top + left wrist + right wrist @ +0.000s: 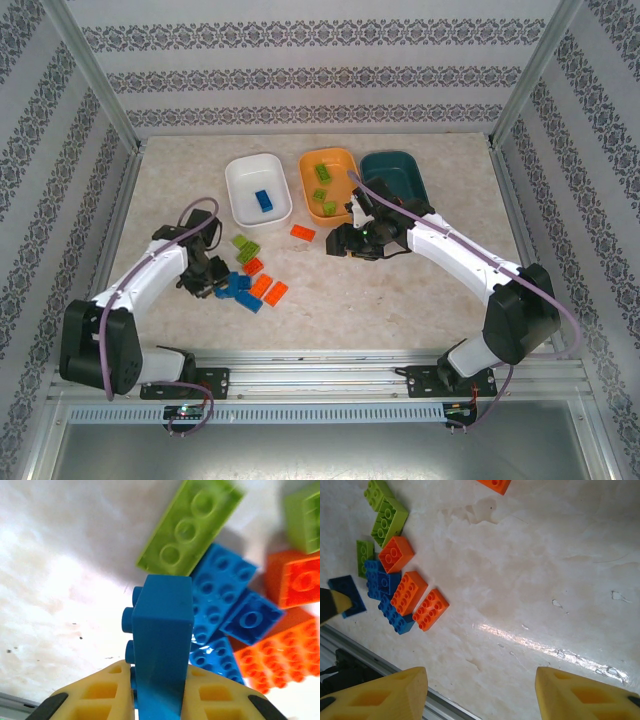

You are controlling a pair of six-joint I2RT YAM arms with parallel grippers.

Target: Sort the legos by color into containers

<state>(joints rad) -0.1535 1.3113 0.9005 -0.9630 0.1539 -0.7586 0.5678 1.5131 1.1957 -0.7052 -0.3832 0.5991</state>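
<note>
Blue plastic is what the left jaws have hold of: a blue brick (162,645) pinched on edge between the yellow pads (100,695), its studs turned to one side. Just past those jaws the loose heap lies on the table (60,580). A lime brick (190,527) is furthest out, more blue bricks (222,592) lie nearer, and orange bricks (280,655) are off to the right.

The right jaws stand partly open with nothing between their pads (385,695), just bare table below them. A lone orange brick (302,233) sits just to their left. Close beyond them is the orange dish (342,165) with lime bricks (322,173) in it, and the teal dish (395,170) is beside it. The white dish (245,185), well beyond the left jaws, holds a second blue brick (264,201).
</note>
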